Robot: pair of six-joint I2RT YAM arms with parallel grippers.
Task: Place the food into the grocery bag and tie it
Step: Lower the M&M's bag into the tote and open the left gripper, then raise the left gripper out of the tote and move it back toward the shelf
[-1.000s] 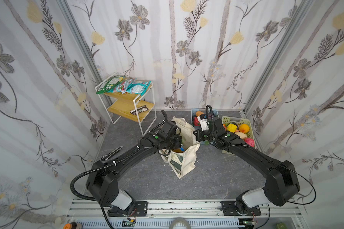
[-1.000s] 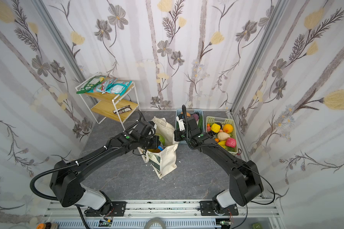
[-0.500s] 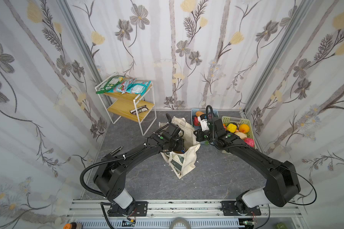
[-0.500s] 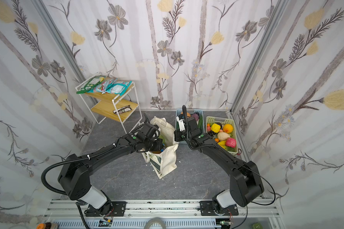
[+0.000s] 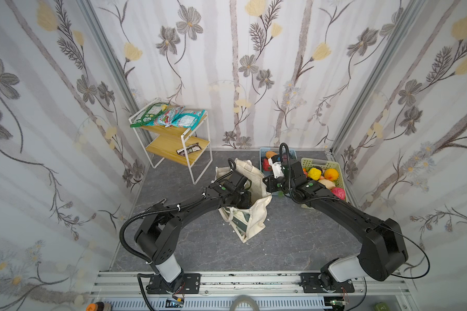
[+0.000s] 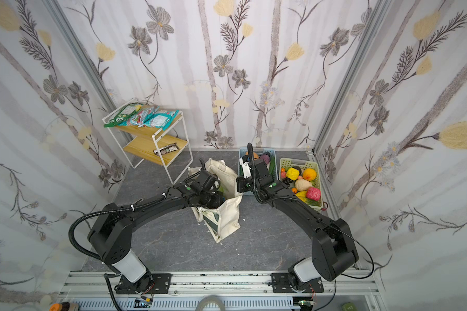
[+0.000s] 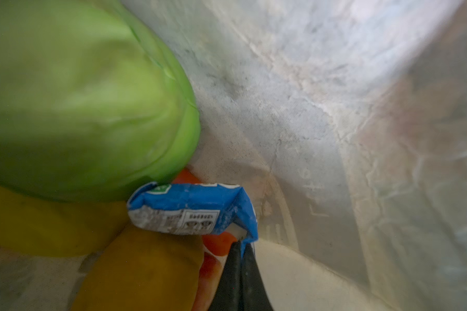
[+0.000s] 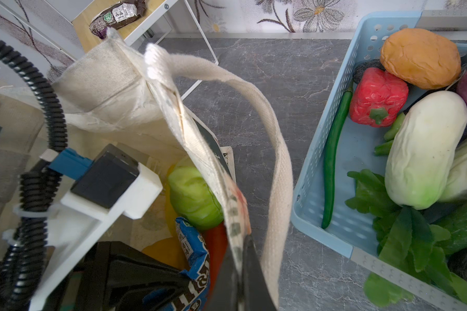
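The cream grocery bag (image 5: 250, 215) (image 6: 224, 218) stands at the middle of the floor in both top views, its mouth open. My left gripper (image 7: 241, 242) is down inside it, shut on a corner of a blue snack packet (image 7: 189, 210) (image 8: 193, 250). A green cabbage (image 7: 78, 107) (image 8: 192, 194), a yellow fruit (image 7: 140, 269) and an orange carrot (image 7: 219, 242) lie beside the packet in the bag. My right gripper (image 8: 241, 239) (image 5: 267, 185) is shut on the bag's rim, on the side facing the baskets. A cream strap handle (image 8: 278, 161) loops past it.
A blue slotted basket (image 8: 308, 194) (image 5: 264, 156) of toy vegetables stands just right of the bag. A pale green basket (image 5: 324, 164) of fruit stands beyond it by the right wall. At back left, a white-framed shelf rack (image 5: 173, 134) holds snack packets (image 5: 170, 117) and a dark bar (image 5: 189, 149).
My left arm has sunk deeper into the bag with the packet. The right arm has held still on the rim.
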